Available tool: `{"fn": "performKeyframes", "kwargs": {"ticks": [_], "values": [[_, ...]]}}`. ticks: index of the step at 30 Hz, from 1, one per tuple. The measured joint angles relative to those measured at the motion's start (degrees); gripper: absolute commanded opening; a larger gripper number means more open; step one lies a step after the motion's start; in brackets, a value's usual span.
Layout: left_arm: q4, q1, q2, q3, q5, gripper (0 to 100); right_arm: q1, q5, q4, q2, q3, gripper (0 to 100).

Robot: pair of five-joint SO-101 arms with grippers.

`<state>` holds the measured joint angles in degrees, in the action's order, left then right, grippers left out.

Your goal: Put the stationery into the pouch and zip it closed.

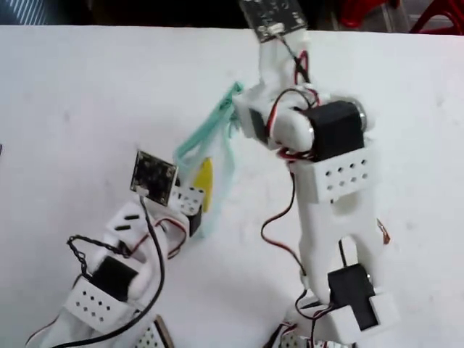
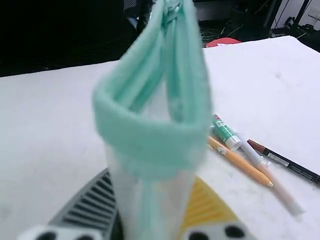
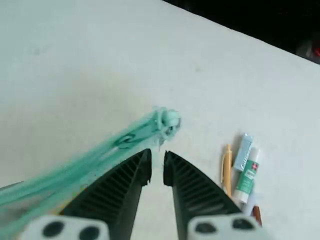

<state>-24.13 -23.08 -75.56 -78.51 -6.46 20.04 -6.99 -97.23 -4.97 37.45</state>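
Observation:
The pouch (image 2: 150, 115) is translucent with a teal zipper band and stands upright off the table. My left gripper (image 2: 150, 205) is shut on its lower part, one grey finger (image 2: 85, 207) and one yellow finger (image 2: 207, 205) on either side. From above, the pouch (image 1: 206, 130) slants between the left gripper (image 1: 199, 190) and the right gripper (image 1: 245, 116). My right gripper (image 3: 157, 156) has its black fingers a narrow gap apart, just short of the zipper end (image 3: 167, 122). On the table lie the stationery: a glue stick (image 2: 225, 132), an orange pen (image 2: 240, 162), a dark pen (image 2: 285, 162).
The white table (image 1: 87, 94) stretches open to the left and far side. In the right wrist view the glue stick (image 3: 247, 177) and orange pen (image 3: 227, 170) lie close beside the gripper. The right arm's body (image 1: 333, 181) covers the table's middle right.

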Motion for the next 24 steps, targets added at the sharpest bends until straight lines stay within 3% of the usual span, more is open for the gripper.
{"fn": "performKeyframes", "kwargs": {"ticks": [6, 11, 17, 24], "values": [[2.81, 0.00, -0.09, -0.44, 0.62, 2, -7.65, 0.00, 0.00, -0.26, -7.47, 3.7], [14.42, 2.29, -0.09, -0.53, 0.62, 2, -8.44, 2.02, 4.04, -5.36, -20.13, 1.6], [20.57, 4.22, 3.34, -0.53, 0.88, 2, -9.93, 2.90, 18.46, -16.09, -42.20, 1.7], [26.99, 4.22, 20.84, 0.44, 0.88, 2, -10.46, 2.90, 37.27, -27.60, -67.87, 1.7]]}}
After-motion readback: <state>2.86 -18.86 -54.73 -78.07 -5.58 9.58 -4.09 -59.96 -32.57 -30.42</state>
